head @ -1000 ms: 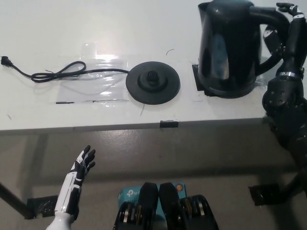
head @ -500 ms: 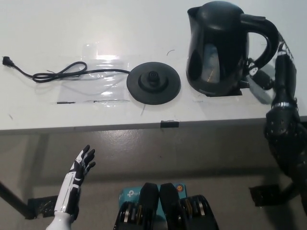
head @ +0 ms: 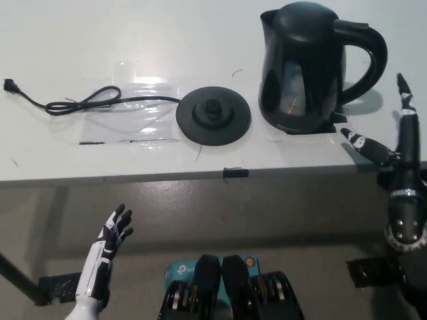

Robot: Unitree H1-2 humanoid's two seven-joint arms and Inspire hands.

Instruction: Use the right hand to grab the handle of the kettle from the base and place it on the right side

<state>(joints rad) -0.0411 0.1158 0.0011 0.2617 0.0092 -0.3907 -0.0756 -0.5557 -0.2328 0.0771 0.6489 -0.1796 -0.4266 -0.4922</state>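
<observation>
Both hands empty; right hand [head: 400, 157] splayed open, clear of kettle [head: 307, 67].

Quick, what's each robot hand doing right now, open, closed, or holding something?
Left robot hand: open, holding nothing, low beside the table.
Right robot hand: open, fingers spread, clear of the kettle.

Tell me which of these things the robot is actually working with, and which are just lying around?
Working with: the black kettle, its round base, the black right hand, open beside the kettle.

Lying around: the power cord, the tape marks, the white left hand resting below the table.
</observation>
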